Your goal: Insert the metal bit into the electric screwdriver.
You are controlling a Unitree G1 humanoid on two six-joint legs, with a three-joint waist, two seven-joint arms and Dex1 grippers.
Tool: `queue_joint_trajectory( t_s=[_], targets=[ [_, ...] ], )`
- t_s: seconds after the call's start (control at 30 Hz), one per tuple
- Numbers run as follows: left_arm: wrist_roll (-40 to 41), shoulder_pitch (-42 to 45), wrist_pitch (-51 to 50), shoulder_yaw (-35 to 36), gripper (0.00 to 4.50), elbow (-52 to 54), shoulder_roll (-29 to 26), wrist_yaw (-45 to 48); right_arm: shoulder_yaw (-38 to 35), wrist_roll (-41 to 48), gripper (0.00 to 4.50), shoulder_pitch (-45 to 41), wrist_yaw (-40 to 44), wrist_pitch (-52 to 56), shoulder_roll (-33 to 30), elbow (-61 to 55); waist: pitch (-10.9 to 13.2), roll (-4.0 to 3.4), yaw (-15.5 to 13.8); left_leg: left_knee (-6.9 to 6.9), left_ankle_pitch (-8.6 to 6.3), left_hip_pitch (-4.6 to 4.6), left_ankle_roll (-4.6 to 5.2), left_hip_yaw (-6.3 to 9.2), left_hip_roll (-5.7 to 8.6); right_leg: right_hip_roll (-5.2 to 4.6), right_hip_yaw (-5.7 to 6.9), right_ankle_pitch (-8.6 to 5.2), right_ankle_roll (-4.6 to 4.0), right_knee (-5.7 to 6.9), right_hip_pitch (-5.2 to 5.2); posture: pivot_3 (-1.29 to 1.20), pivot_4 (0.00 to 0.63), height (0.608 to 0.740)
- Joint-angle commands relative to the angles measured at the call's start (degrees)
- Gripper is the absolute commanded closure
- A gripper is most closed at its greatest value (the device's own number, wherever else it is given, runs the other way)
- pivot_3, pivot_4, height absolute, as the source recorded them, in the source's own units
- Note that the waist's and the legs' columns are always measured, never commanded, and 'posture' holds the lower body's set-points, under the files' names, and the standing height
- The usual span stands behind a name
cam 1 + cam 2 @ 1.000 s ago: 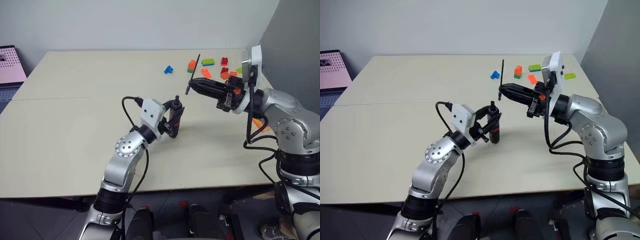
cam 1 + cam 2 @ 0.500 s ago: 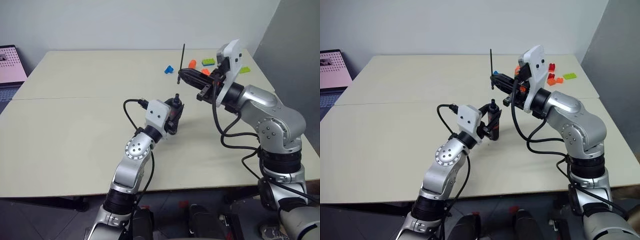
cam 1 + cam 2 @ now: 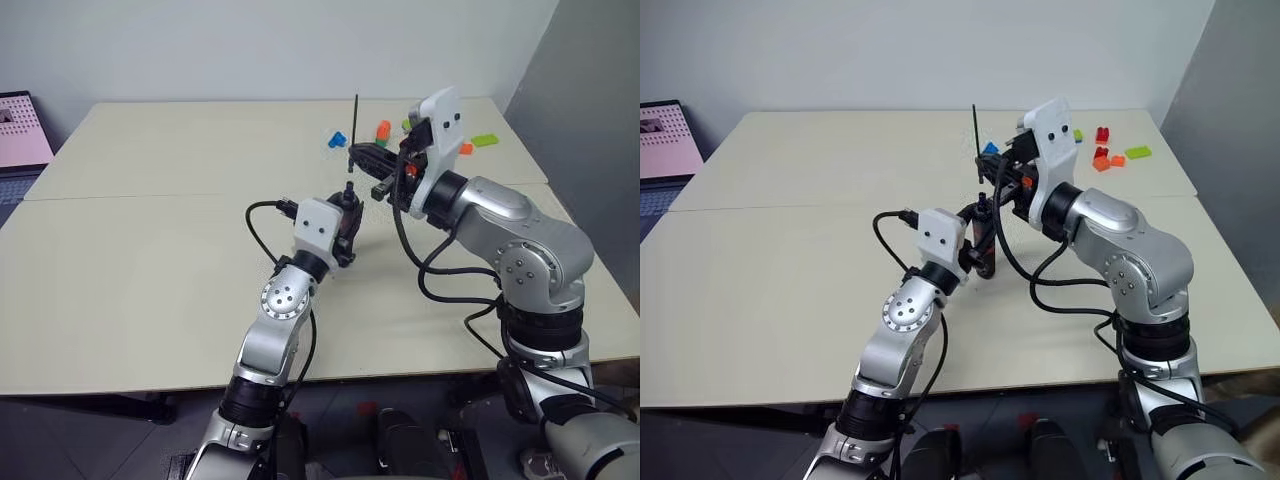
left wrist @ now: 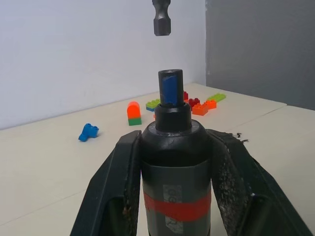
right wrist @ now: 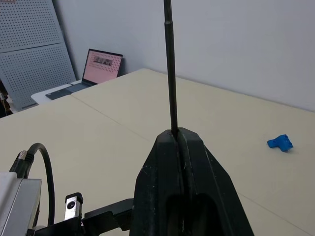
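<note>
The electric screwdriver [image 4: 174, 162], black with a red band, is upright with its open socket on top, and my left gripper [image 4: 174, 135] is shut on its body. In the head views it is held in the air over mid-table [image 3: 347, 215]. The metal bit [image 5: 170, 73] is a thin dark rod held nearly upright, with my right gripper [image 3: 360, 156] shut on it partway along. The bit's lower hexagonal end [image 4: 161, 19] hangs just above the socket, with a small gap between them. The right gripper sits above and slightly behind the left gripper [image 3: 345, 222].
Loose toy bricks lie on the far right of the table [image 3: 150, 260]: a blue one [image 3: 338, 139], an orange one [image 3: 383, 129], a green one [image 3: 485, 140] and several others. A laptop [image 3: 20, 130] stands beyond the table's left edge.
My right arm has swung left with the bit, from the right side of the table to above the screwdriver, and the bit has turned more upright. The left gripper has stayed where it was.
</note>
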State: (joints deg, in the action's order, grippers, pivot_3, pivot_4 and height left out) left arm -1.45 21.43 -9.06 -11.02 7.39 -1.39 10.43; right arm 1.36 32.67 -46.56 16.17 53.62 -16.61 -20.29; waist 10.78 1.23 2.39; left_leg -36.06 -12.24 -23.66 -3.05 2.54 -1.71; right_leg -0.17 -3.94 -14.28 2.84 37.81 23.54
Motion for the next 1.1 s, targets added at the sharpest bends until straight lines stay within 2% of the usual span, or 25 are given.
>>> queue_joint_trajectory(
  t_s=[0.03, 1.1],
  targets=[
    [-1.6, -0.1, 0.7, 0.0, 2.86, 0.3, 0.2, -1.5, -0.7, 0.3, 4.5, -1.1, -1.4, 0.6, 1.1, -3.4, 0.0, 0.0, 0.0, 0.0, 0.0, 0.0, 0.0, 0.01, 0.0, 0.0, 0.0, 0.0, 0.0, 0.0, 0.0, 0.0, 0.15, 0.74],
    [-3.4, -0.8, 1.3, -0.1, 2.86, 0.8, 0.6, -3.6, -1.4, -0.6, 4.5, 1.4, -8.1, 5.6, 6.3, -6.3, 0.0, 0.0, 0.7, 0.0, 0.0, 0.0, 0.0, 0.02, 0.0, 0.0, 0.01, 0.0, 0.0, 0.0, 0.0, 0.0, 0.15, 0.74]
  ],
)
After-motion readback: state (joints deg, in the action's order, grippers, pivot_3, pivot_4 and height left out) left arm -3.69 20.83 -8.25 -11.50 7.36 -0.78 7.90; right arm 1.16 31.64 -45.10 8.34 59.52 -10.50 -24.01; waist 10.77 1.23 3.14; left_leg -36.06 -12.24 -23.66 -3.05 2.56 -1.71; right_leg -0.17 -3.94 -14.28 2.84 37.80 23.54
